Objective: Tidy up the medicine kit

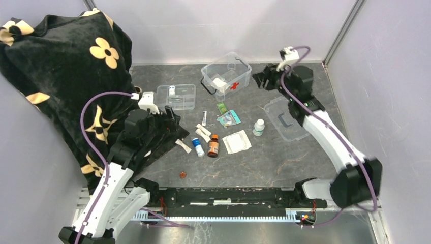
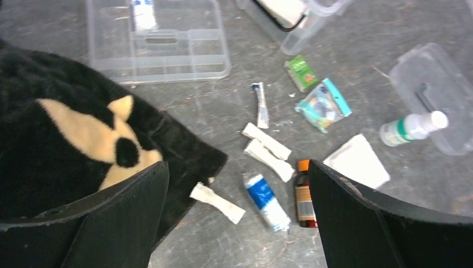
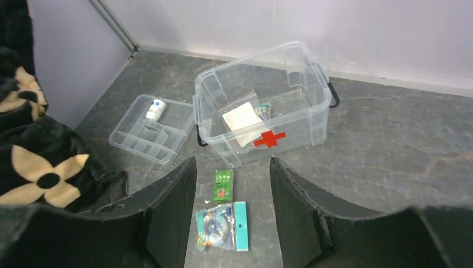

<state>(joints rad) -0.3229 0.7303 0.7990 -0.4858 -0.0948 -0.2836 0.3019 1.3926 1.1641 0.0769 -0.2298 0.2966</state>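
Observation:
The medicine kit (image 1: pixel 227 75), a clear box with a red cross and black latches, stands open at the back; it holds a white pad (image 3: pixel 242 120). My right gripper (image 1: pixel 262 79) hovers just right of the kit, open and empty; in its wrist view (image 3: pixel 233 162) a green packet (image 3: pixel 223 185) and a teal packet (image 3: pixel 223 226) lie between the fingers. My left gripper (image 1: pixel 170 119) is open and empty above the blanket's edge; its wrist view (image 2: pixel 237 167) shows a white sachet (image 2: pixel 217 202), a blue-and-white tube (image 2: pixel 266 201) and a brown bottle (image 2: pixel 304 195) below.
A divided clear tray (image 1: pixel 176 96) holding a small bottle lies left of the kit. The flat clear lid (image 1: pixel 285 118) lies right, with a white bottle (image 1: pixel 258 127) beside it. A gauze square (image 1: pixel 237 142) and two sachets (image 1: pixel 203 133) lie mid-table. A black flowered blanket (image 1: pixel 66 66) covers the left.

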